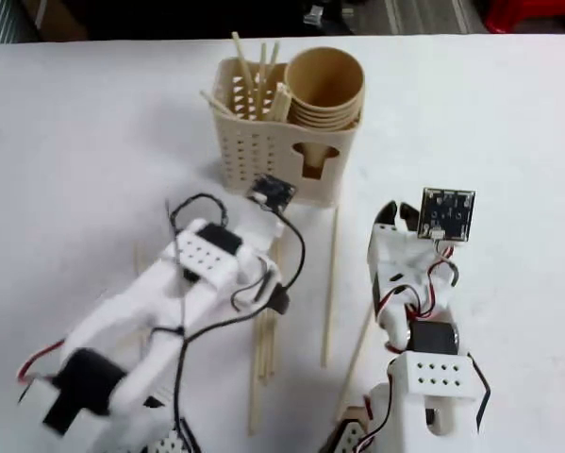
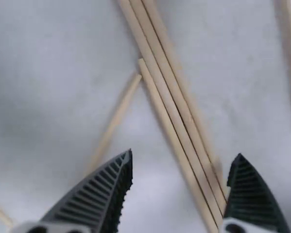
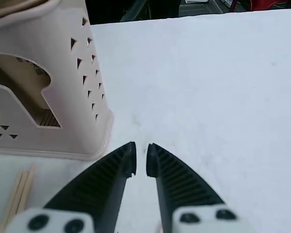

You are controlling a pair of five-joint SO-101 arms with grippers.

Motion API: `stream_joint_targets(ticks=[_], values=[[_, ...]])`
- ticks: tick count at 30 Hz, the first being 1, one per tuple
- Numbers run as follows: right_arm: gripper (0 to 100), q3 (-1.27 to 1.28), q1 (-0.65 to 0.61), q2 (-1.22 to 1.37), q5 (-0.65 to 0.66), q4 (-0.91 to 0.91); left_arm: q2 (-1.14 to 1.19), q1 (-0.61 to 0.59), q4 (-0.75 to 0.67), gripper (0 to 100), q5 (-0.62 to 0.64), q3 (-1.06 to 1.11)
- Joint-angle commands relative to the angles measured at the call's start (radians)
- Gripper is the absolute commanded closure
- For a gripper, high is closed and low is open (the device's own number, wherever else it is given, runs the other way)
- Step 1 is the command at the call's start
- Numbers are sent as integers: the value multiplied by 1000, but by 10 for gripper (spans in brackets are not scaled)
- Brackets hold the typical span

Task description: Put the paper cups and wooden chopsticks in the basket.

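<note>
White table (image 1: 74,142): basket (image 1: 254,160), loose wooden chopsticks (image 1: 329,293).

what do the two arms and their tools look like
Both arms are white plastic. The left arm trails black cables; the right arm carries red, white and black wires. The left tool and right tool each have two black, ribbed, pointed fingers on white bases.

Loose chopsticks (image 1: 260,377): upper ends covered by left arm (image 1: 159,311) in high view; most run past picture edges in left wrist view | Cup stack (image 1: 324,90): lower cups hidden behind basket (image 1: 254,156) wall, count indeterminate | Basket: cut off at edge in right wrist view | Arm bases: cut off at lower edge, high view
</note>
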Motion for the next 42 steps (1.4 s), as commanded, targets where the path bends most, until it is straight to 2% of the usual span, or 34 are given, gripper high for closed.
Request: stream_joint_targets(ticks=[1, 9, 14, 20, 27, 31, 35, 42], values=[[942, -9, -4, -19, 11, -19, 108, 12, -21, 726, 9, -100], [942, -9, -4, -22, 11, -19, 245, 12, 21, 788, 11, -227], [942, -9, -4, -24, 11, -19, 263, 12, 34, 891, 5, -241], [942, -9, -4, -24, 11, -19, 263, 13, 32, 970, 3, -239], [942, -9, -4, -22, 11, -19, 254, 15, 83, 977, -2, -244], [942, -9, -4, -22, 11, -19, 163, 48, 143, 977, -87, -242], [942, -9, -4, -24, 11, -19, 8, 65, 209, 977, -97, -244], [942, -9, -4, -25, 11, -19, -220, 22, 262, 977, -103, -252]])
